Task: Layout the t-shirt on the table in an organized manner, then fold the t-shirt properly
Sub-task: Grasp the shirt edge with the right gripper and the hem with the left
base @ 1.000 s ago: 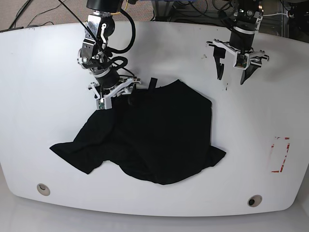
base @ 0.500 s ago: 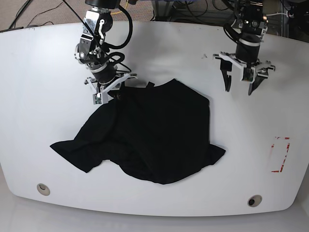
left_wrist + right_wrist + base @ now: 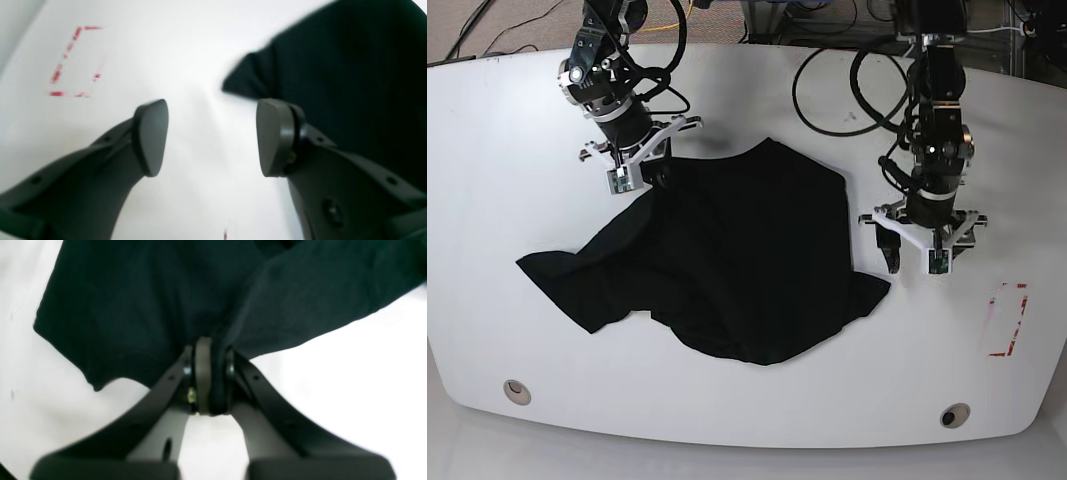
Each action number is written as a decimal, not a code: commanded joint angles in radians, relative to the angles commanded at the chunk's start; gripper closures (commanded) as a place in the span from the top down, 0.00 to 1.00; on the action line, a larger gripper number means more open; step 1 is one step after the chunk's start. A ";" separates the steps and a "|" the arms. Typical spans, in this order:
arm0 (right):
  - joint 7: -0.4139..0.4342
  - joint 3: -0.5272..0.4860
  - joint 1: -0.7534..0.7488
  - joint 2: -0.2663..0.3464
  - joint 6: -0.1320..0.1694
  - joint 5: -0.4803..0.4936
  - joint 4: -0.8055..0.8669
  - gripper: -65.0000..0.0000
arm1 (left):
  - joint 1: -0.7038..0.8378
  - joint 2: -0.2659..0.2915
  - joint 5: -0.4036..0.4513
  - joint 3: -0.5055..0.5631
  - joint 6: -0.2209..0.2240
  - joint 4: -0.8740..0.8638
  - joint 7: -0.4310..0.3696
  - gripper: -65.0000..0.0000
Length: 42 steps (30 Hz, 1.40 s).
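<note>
Right gripper [image 3: 210, 380] clamps black t-shirt [image 3: 727, 260] edge; left gripper [image 3: 211, 136] wide apart, empty, above white table [image 3: 507, 130].

This looks like a robotics lab. A large glossy white table with curved edges [image 3: 747, 420] carries two round grey grommet holes [image 3: 517, 390] and a taped red rectangle outline [image 3: 1007, 318]. Black cables [image 3: 827, 85] trail across it, and more wiring lies on the floor behind.
</note>
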 joint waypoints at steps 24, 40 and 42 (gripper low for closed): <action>0.006 -0.002 -0.052 0.002 0.002 0.000 0.003 0.01 | -0.269 0.057 -0.002 -0.048 -0.006 -0.542 -0.091 0.84; 0.006 -0.002 -0.055 0.002 0.020 0.000 0.003 0.01 | -0.325 0.057 0.000 -0.044 -0.063 -0.732 -0.199 0.83; 0.006 -0.002 -0.055 0.002 0.034 0.000 0.003 0.01 | -0.328 0.057 0.000 -0.044 -0.063 -0.743 -0.206 0.80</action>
